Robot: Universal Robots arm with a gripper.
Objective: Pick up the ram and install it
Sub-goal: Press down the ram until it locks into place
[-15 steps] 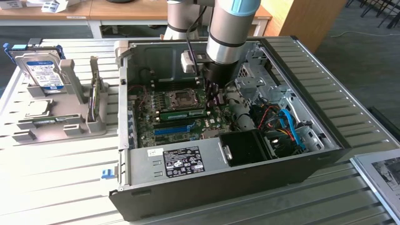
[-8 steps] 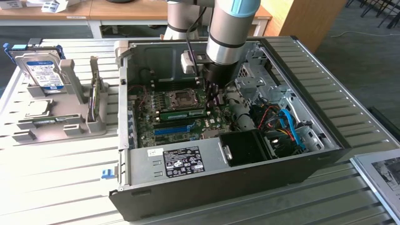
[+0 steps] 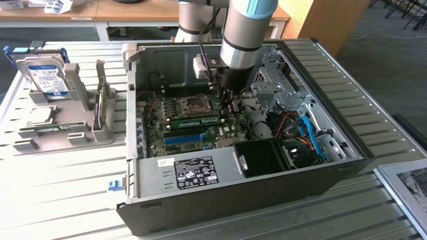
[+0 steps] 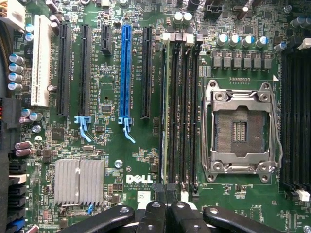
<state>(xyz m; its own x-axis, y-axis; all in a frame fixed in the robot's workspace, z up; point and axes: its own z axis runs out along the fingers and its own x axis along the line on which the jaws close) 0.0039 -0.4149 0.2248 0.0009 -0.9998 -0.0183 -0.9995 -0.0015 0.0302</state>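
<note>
Green ram [image 3: 194,121] — thin, narrow, slot-seated

Lighting's pretty decent here. In the exterior view we've got bright, even daylight washing the slatted bench [image 3: 60,170] pale, almost blown out near the exterior view's left. Inside the computer case [image 3: 220,200] it's much darker, with the arm [image 3: 241,35] throwing shadow over the motherboard [image 3: 180,125]. The wrist view is evenly lit and sharp across the board; we can read the white logo [image 4: 139,179] fine. Small glints show on the heatsink [image 4: 78,180] and the socket frame [image 4: 240,130].
</note>
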